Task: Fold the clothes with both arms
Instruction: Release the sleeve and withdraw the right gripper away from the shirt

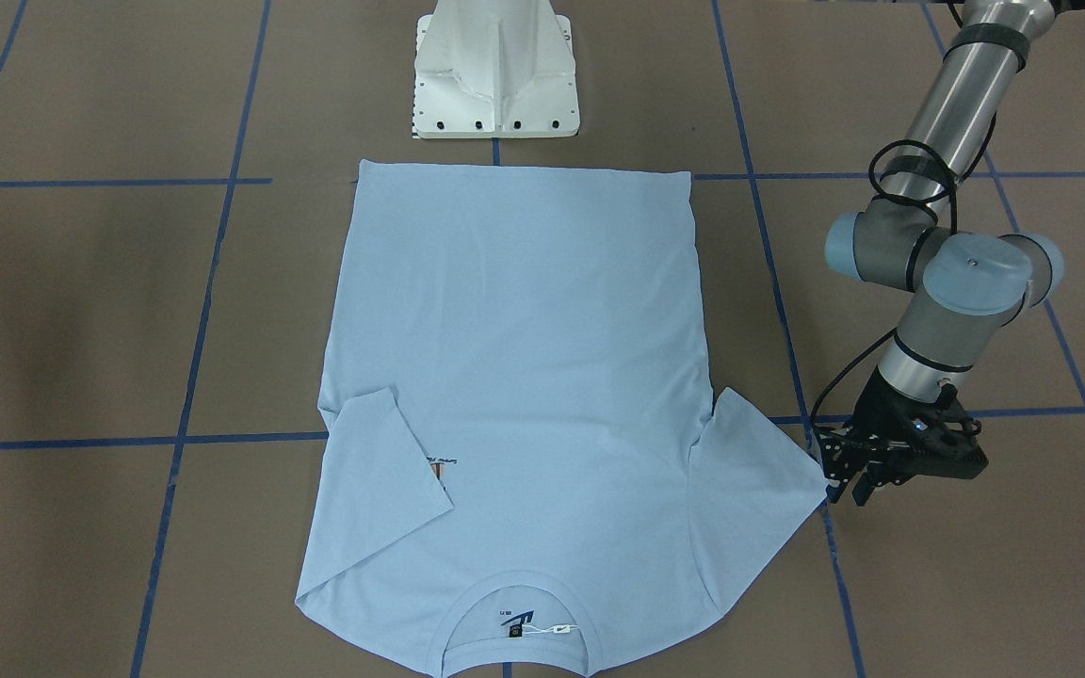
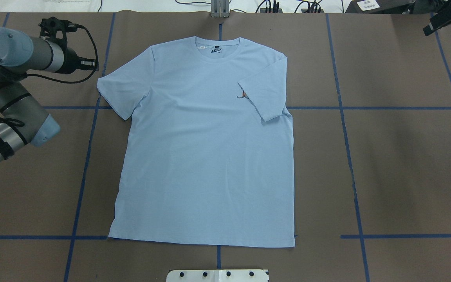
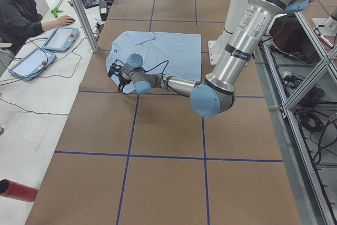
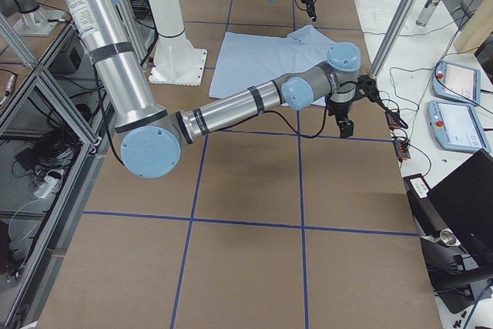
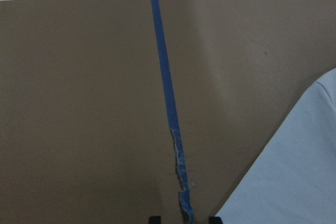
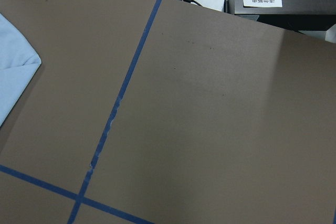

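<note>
The pale blue T-shirt (image 1: 514, 377) lies flat on the brown table, collar (image 2: 217, 49) at the far side from the robot's base. The sleeve on the robot's right side (image 2: 264, 94) is folded in over the chest and half covers the print. The other sleeve (image 2: 121, 88) lies spread out. My left gripper (image 1: 849, 482) hovers low just outside that spread sleeve's edge, fingers apart and empty; its fingertips (image 5: 153, 219) show over blue tape in the left wrist view. My right gripper (image 2: 431, 28) is at the table's far right corner, away from the shirt; it is open.
The white pedestal base (image 1: 497, 71) stands at the shirt's hem side. Blue tape lines (image 2: 349, 156) grid the table. Cables and a power strip (image 2: 288, 6) line the far edge. An operator (image 3: 18, 11) with tablets sits beside the table.
</note>
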Controlling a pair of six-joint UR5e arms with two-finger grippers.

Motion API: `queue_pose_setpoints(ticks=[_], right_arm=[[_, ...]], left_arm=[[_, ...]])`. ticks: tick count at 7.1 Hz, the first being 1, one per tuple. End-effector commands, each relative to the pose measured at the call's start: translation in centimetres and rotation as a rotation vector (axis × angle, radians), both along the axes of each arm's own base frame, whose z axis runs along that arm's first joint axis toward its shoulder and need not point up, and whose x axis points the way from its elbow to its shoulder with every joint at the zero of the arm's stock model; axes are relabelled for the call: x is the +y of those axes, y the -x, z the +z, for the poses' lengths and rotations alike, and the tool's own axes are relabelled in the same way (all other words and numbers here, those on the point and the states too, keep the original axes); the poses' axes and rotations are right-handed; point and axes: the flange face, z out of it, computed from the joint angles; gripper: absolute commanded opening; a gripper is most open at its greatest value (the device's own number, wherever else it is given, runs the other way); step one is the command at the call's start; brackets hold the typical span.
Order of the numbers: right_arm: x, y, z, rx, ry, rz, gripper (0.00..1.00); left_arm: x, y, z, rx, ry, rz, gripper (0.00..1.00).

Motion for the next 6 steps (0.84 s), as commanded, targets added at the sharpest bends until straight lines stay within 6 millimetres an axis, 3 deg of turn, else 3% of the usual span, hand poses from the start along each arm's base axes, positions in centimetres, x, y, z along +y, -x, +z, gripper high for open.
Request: queue_pose_setpoints(ticks=[1, 5, 6], right_arm=[[0.09, -0.03, 0.16, 0.001, 0.001, 0.0, 1.0], [0.06, -0.03, 0.24, 0.003, 0.001, 0.0, 1.0], [0.09, -0.05, 0.37, 0.004, 0.005, 0.002, 1.0]], left_arm=[[1.01, -1.66, 0.65, -0.014, 0.001, 0.014, 0.37], [1.62, -2.14, 1.38, -0.022, 0.007, 0.024, 0.36], [1.68, -2.24, 1.4, -0.023, 0.008, 0.026, 0.31]])
